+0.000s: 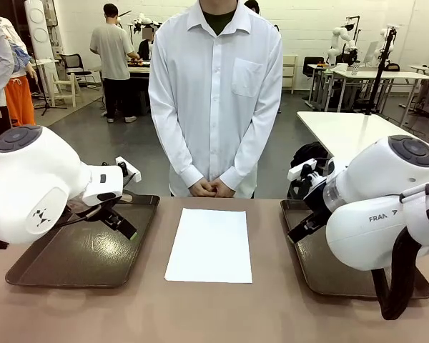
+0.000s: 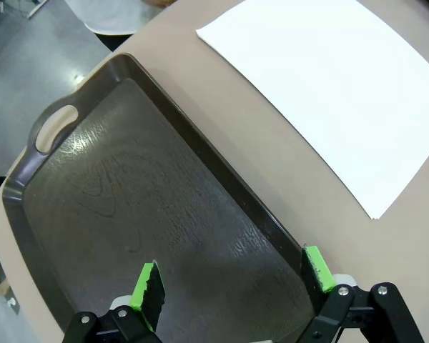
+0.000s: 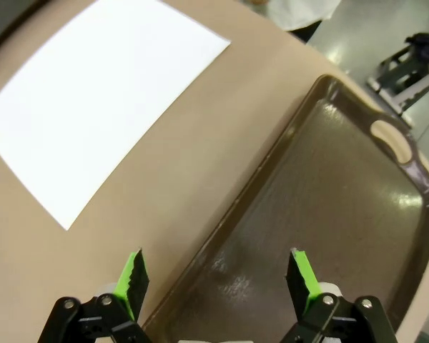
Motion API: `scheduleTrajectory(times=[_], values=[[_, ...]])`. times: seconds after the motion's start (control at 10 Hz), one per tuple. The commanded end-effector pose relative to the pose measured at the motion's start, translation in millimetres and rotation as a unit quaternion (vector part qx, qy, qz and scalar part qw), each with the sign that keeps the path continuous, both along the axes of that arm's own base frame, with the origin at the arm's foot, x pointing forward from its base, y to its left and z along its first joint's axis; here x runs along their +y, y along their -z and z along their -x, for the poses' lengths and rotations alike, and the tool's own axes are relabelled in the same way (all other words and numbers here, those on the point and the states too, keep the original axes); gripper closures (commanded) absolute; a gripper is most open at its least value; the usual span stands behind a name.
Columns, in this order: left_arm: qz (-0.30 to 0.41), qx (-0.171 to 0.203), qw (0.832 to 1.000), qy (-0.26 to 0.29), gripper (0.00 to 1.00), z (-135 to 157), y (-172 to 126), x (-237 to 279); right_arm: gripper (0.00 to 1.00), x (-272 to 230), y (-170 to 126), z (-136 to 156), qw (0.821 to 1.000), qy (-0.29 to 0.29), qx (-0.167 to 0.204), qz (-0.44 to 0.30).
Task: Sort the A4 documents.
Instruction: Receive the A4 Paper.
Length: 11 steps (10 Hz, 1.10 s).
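Front faces person (image 1: pixel 214 93); both wrists overlook the sheet (image 2: pixel 329 93).

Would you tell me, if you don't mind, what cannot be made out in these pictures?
- How many A4 documents are stacked: all views, edges too thin.
- Right tray, far end: front view, hidden by the right arm.
- Left tray, left side: front view, hidden by the left arm.

White A4 paper (image 1: pixel 209 245), blank and uncreased, lies flat at the middle of the table (image 1: pixel 200 314), long edges running from near side to far side.
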<state>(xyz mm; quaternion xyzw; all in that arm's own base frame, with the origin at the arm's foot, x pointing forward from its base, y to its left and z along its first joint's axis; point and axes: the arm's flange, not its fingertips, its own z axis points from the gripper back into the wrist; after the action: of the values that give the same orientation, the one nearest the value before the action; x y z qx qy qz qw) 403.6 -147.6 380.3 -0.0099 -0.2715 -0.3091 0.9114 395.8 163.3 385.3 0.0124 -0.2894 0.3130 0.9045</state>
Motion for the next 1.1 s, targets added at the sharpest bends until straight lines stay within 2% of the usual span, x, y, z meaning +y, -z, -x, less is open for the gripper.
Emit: scheduleTrajectory(times=[0.0, 0.2, 0.3, 0.4, 0.5, 0.6, 0.8, 1.0], values=[[0.047, -0.001, 0.998, 0.052, 0.0, 26.8, -28.7, 32.6, 0.0, -33.7, -25.1, 18.7, 0.999, -0.006, -0.012, -0.048], [0.113, -0.012, 0.985, 0.126, 0.0, 53.1, -66.9, 66.8, 0.0, -70.5, -54.8, 29.5, 0.995, -0.017, -0.016, -0.102], [0.14, -0.017, 0.981, 0.137, 0.0, 64.6, -85.6, 84.7, 0.0, -90.0, -66.9, 35.7, 0.992, -0.023, -0.01, -0.121], [0.111, -0.049, 0.986, 0.11, 0.0, 74.5, -100.2, 98.2, 0.0, -108.8, -76.4, 40.3, 0.991, -0.013, -0.019, -0.13], [0.1, -0.069, 0.987, 0.109, 0.0, 88.2, -114.6, 107.1, 0.0, -124.2, -86.7, 46.5, 0.989, -0.009, -0.037, -0.144], [0.12, -0.082, 0.983, 0.114, 0.0, 99.7, -124.8, 114.3, 0.0, -131.7, -95.4, 52.6, 0.987, -0.013, -0.053, -0.154], [0.137, -0.082, 0.983, 0.094, 0.0, 109.9, -126.3, 121.2, 0.0, -142.6, -107.1, 63.3, 0.979, -0.028, -0.075, -0.185], [0.157, -0.075, 0.979, 0.103, 0.0, 113.9, -124.0, 121.3, 0.0, -152.8, -116.4, 71.9, 0.972, -0.054, -0.08, -0.216]])
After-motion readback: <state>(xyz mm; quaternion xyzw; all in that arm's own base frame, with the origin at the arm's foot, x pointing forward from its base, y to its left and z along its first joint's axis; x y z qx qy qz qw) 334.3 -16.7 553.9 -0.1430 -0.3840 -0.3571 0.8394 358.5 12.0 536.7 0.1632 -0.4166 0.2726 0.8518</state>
